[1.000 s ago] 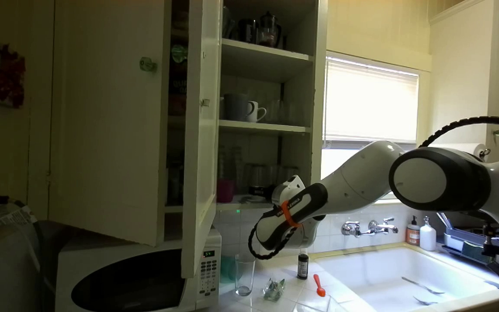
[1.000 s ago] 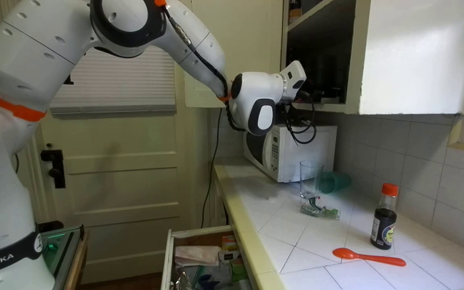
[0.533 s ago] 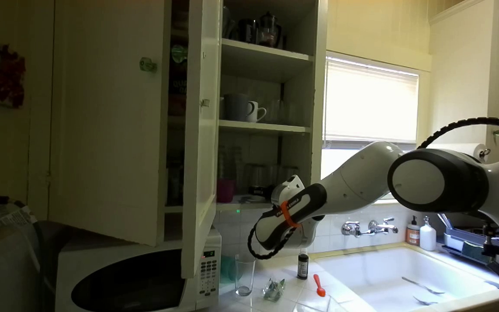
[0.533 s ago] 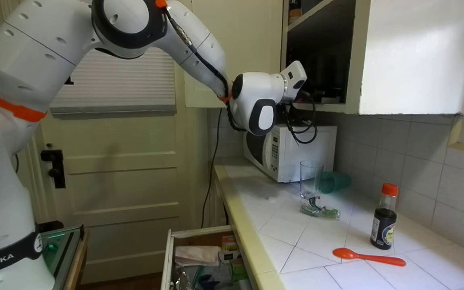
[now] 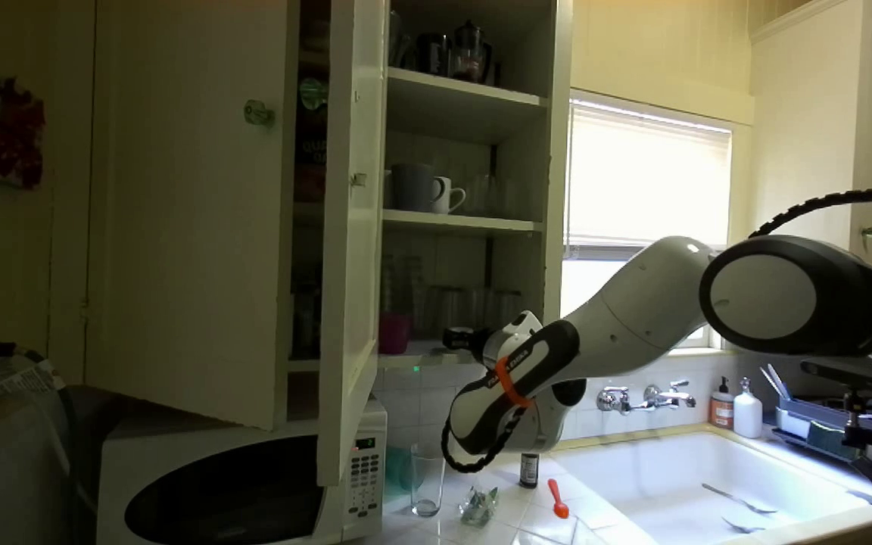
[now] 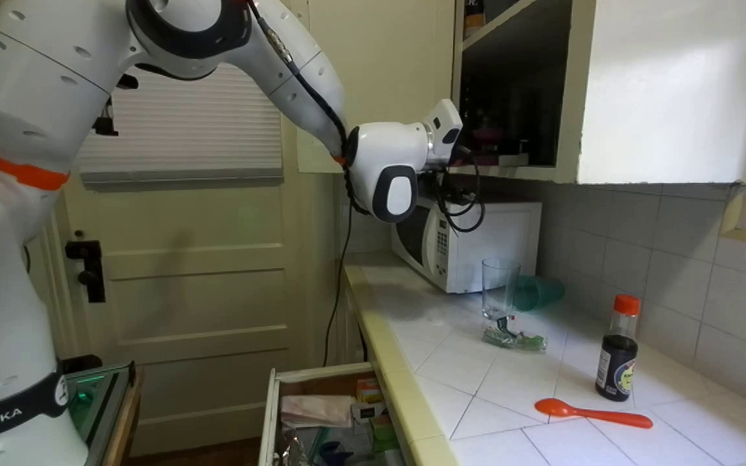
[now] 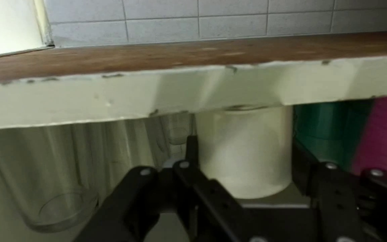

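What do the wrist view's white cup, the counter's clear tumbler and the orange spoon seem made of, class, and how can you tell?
White cup: smooth, opaque and satin-looking; perhaps ceramic, possibly plastic.
Clear tumbler: smooth, transparent, with the microwave showing through; probably glass.
Orange spoon: smooth, evenly coloured, without metallic shine; likely plastic.

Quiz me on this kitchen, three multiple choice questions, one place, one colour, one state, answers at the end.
1. In the wrist view, where is the pale cup relative to the black fingers?
A Left of both
B Between them
C Right of both

2. What colour is the spoon?
A Blue
B Green
C Orange-red

3. How does the drawer stand?
A Open
B Shut
C Upside down

1 B: one finger shows on either side of it, contact unclear.
2 C: it looks orange-red in both exterior views.
3 A: an exterior view looks down into it.
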Available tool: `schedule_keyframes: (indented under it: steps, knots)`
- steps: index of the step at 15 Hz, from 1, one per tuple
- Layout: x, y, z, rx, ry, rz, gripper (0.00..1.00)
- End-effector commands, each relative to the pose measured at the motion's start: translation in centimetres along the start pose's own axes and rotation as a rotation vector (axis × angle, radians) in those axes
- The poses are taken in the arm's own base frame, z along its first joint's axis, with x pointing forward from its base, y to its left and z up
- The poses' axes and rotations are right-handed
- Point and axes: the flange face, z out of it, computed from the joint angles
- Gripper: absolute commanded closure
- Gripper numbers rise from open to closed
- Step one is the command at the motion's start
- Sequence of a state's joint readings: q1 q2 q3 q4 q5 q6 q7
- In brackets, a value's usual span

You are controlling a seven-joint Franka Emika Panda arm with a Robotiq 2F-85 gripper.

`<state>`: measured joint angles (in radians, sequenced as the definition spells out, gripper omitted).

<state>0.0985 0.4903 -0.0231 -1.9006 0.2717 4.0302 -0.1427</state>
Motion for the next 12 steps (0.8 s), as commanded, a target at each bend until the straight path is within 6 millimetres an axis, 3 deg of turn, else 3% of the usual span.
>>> schedule_keyframes:
  steps: [1, 6, 8, 12]
  knots:
    - [0.9, 1.1, -6.2, -0.074, -0.018, -0.051, 0.61]
    - [4.0, 2.8, -14.3, -0.162, 0.042, -0.113, 0.61]
    - [4.7, 3.2, -17.1, -0.146, -0.024, -0.128, 0.61]
    - [3.3, 3.2, -22.2, -0.052, -0.206, -0.063, 0.61]
